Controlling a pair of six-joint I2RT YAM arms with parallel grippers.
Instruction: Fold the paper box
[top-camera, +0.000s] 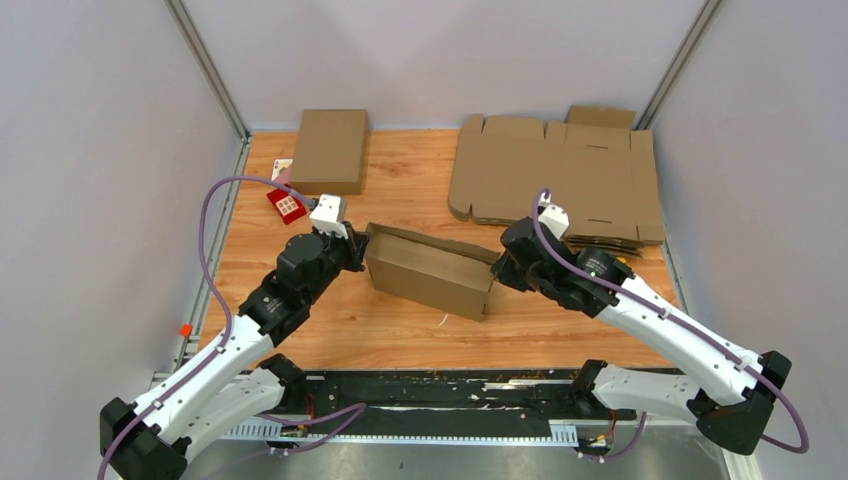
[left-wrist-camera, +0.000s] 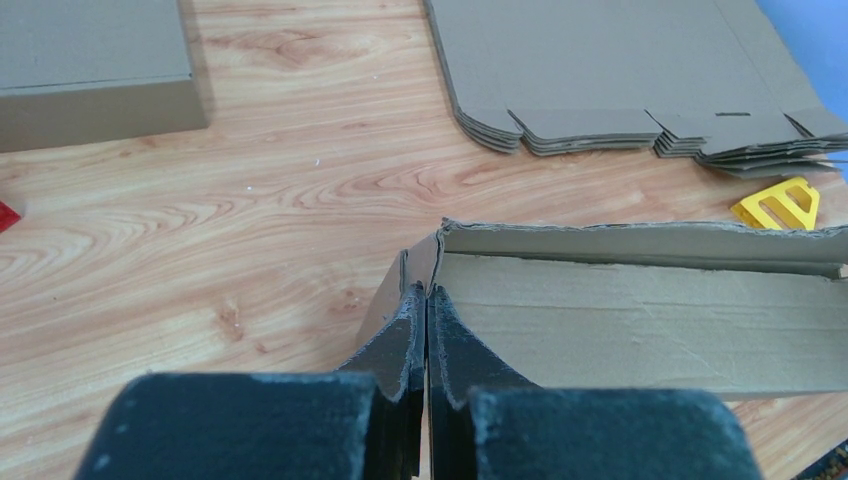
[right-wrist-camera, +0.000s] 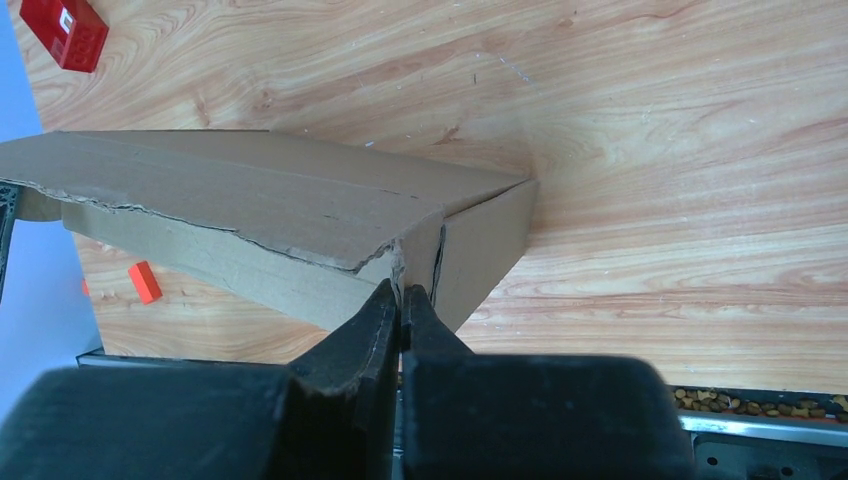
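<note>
the box was held up over mid-tabletop, part-formed: a long open trough with raised side walls, set at a slant between the two arms. a stack of blanks lay well apart at the far right.

left pincer: clenched, jaws together on the top edge of the box's left end corner. right pincer: clenched, jaws together on the right end corner, where the wall edge was ragged. in each wrist view the board appeared nipped between the tips. how deep the bite went could not be told.

handling, as judged:
- light. one arm could shift it, so once set down it would slide on the smooth wood if pushed without a counter-hold.
- stiff across the panels, weak along the creases. it would hinge at the scored lines and spring back if released early.
- thin edges. the frayed rim suggested the board tears or crushes under a hard pinch or a twist.

where to hold: on a wall edge close to a corner, one pincer at each end, with the bite square to the panel. avoid the torn section, mid-span holds and the open flaps.
</note>
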